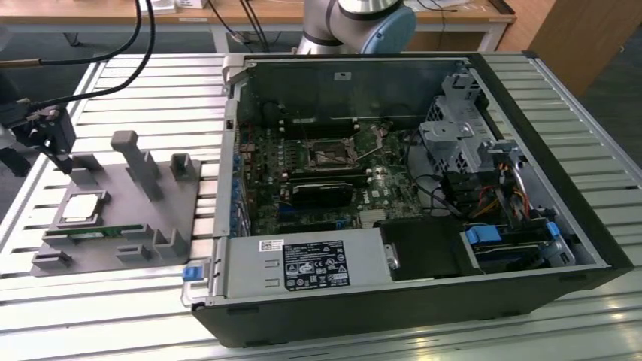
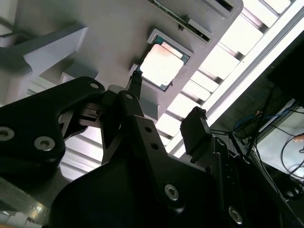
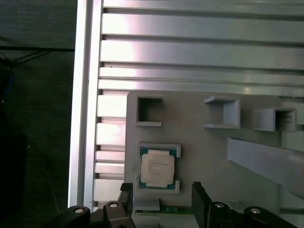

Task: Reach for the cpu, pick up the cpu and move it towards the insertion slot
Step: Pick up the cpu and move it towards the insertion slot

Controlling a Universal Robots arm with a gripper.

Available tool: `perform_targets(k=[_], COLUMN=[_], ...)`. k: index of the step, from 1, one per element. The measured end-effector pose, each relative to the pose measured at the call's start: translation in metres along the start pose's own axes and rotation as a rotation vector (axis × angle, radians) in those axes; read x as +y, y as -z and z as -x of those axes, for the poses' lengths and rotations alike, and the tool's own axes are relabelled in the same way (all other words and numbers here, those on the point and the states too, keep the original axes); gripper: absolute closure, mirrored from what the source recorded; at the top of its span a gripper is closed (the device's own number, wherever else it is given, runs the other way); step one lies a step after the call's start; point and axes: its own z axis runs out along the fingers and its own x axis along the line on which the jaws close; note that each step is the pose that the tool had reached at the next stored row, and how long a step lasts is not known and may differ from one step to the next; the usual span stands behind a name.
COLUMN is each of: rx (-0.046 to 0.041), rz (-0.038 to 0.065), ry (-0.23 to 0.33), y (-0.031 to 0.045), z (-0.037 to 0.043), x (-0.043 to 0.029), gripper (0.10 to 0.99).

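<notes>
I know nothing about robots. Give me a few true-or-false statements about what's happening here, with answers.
1. The cpu lies on the grey holder, outside the computer case. True.
2. The gripper is holding the cpu. False: it is open and empty, hovering near the cpu.
3. The cpu sits in the slot. False: the slot is inside the case and shows a dark centre, while the cpu is on the holder.
4. A green memory stick lies on the holder near the cpu. True.
</notes>
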Motion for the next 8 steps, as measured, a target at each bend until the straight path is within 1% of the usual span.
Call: perform_targets(k=[8], rx=[0.0006], rz=[0.0], ry=[0.0], y=[-0.0076], z=[0.0], x=[-0.0006], gripper=[0.482])
